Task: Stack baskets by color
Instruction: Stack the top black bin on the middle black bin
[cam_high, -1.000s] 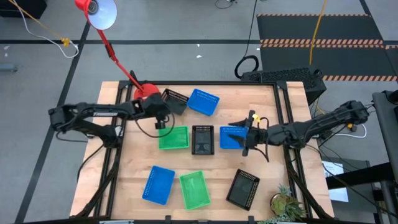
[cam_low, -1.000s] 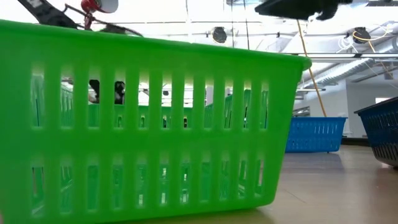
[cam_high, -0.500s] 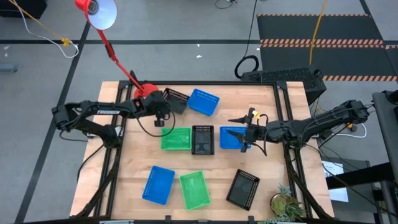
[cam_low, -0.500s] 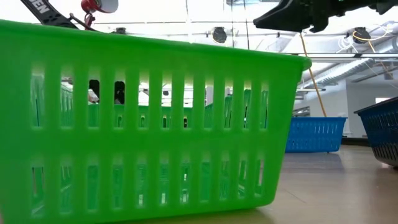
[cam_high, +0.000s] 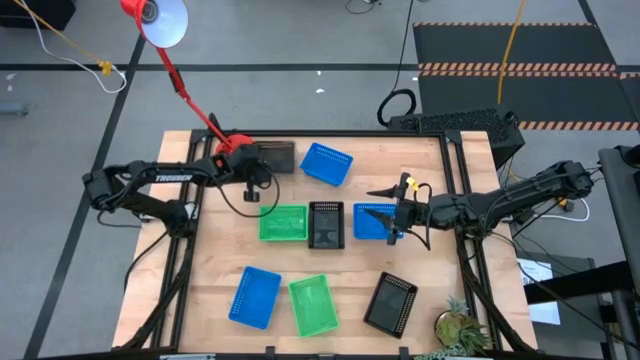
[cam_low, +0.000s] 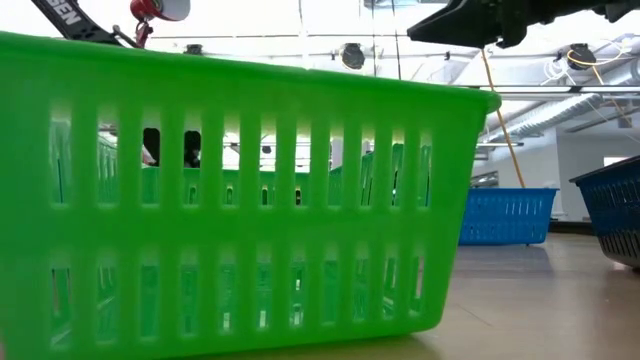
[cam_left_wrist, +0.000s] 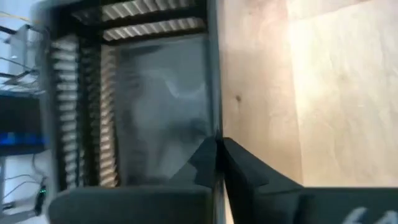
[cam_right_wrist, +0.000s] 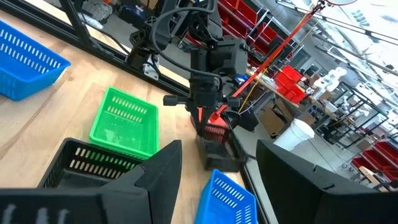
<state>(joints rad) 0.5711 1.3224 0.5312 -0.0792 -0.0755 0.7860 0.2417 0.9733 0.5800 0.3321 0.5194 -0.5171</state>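
My left gripper (cam_high: 258, 172) is shut on a black basket (cam_high: 277, 157) at the table's far left, beside the red lamp base (cam_high: 228, 150). In the left wrist view this black basket (cam_left_wrist: 143, 106) lies just ahead of my fingers. My right gripper (cam_high: 392, 215) hangs open above a blue basket (cam_high: 372, 222) and touches nothing. A green basket (cam_high: 283, 222) and another black basket (cam_high: 326, 223) stand side by side at the table's middle. A second blue basket (cam_high: 327, 163) lies far of them. Near the front stand a blue (cam_high: 255, 297), a green (cam_high: 313, 305) and a black basket (cam_high: 391, 302). My left gripper pinches the upper rim of one side wall (cam_left_wrist: 214, 127) of the black basket, one finger inside the basket and one outside. The fingers (cam_left_wrist: 239, 165) slant down onto it from the table's left. The basket sits upright with its bottom on the table.
The red lamp's arm (cam_high: 185, 90) slants up over the far left corner. A potted plant (cam_high: 458, 330) stands at the near right corner. In the low view the near green basket (cam_low: 240, 190) fills most of the picture. Bare wood lies between the middle and near rows.
My left gripper has gone a little toward the table's far edge, at the black basket. That basket has turned about: it lay slanted and now lies square with the far edge, closer to the lamp base. My right arm has kept still.
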